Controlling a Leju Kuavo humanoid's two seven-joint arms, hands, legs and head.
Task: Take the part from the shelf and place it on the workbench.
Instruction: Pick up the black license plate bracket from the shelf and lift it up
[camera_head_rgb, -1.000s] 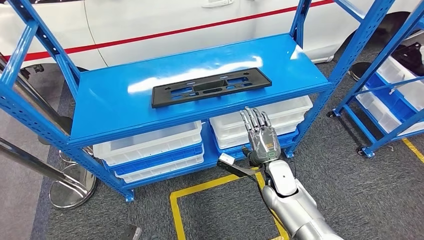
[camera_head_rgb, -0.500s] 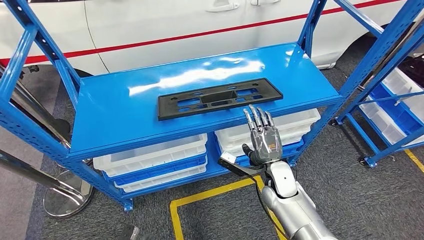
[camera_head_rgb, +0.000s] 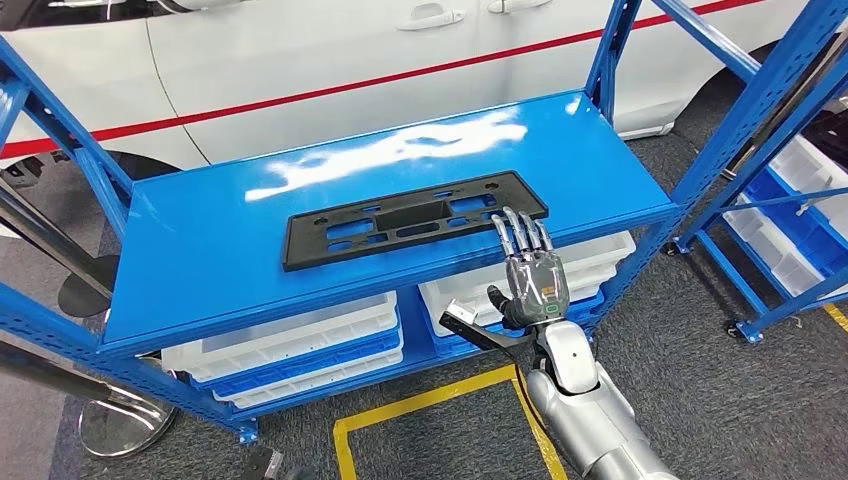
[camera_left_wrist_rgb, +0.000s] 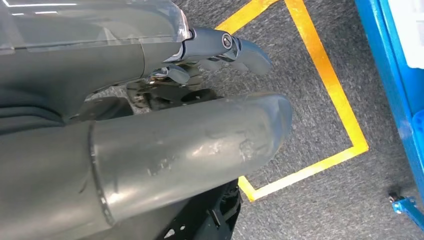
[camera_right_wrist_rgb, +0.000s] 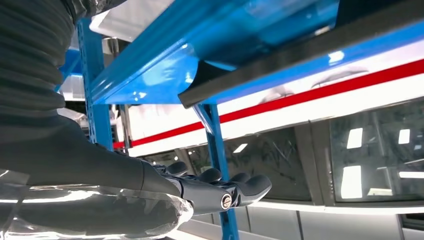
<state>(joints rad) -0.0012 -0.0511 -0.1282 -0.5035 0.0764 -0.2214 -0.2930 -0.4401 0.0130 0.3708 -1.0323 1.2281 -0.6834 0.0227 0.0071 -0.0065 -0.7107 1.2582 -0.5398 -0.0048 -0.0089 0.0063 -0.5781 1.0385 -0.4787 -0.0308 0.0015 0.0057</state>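
The part, a long flat black plate with cut-outs, lies on the blue shelf near its front edge. My right hand stands upright just in front of that edge, fingers straight and apart, holding nothing; its fingertips reach up to the part's right end. In the right wrist view, from below, the part's dark edge shows above the hand. My left hand hangs over the grey carpet with nothing in it.
White bins fill the lower shelf. A white car with a red stripe stands behind the rack. A second blue rack stands at the right. Yellow floor tape marks the carpet. A metal post base sits at the left.
The camera has shifted, so the shelf sits lower and nearer in the picture. My right hand's fingertips now overlap the shelf's front edge by the part's right end.
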